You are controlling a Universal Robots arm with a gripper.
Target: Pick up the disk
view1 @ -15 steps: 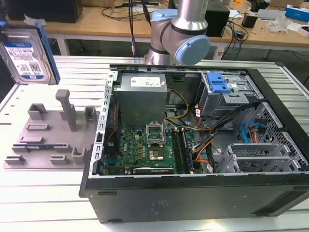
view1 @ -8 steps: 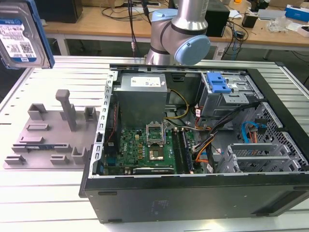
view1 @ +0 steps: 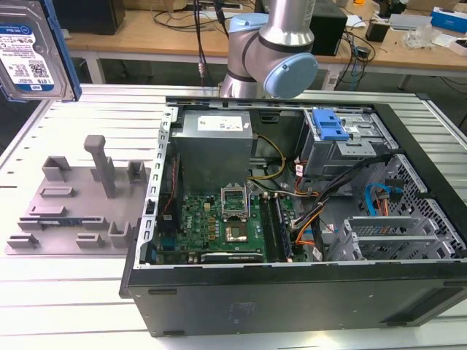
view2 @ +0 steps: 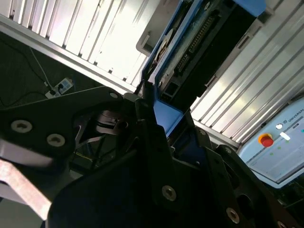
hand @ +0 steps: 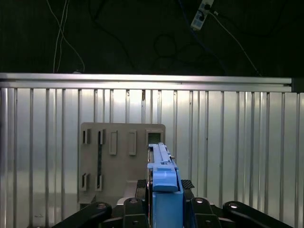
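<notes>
The disk (view1: 33,51), silver with a blue-and-white label and a blue side rail, hangs in the air at the exterior view's upper left, well above the table. In the first wrist view the disk (hand: 164,187) stands edge-on with its blue rail up, and my gripper (hand: 164,184) is shut on it with a black finger (hand: 137,186) against each side. The second wrist view has the disk (view2: 199,42) reaching out past the dark gripper body, gripped at its near end by my gripper (view2: 159,111).
An open computer case (view1: 408,109) lies on the slatted metal table (view1: 73,292), with a grey power-supply box (view1: 215,135) and a blue drive bracket (view1: 328,124) inside. A grey fixture plate (view1: 73,204) sits at the exterior view's left, directly below the held disk (hand: 121,156).
</notes>
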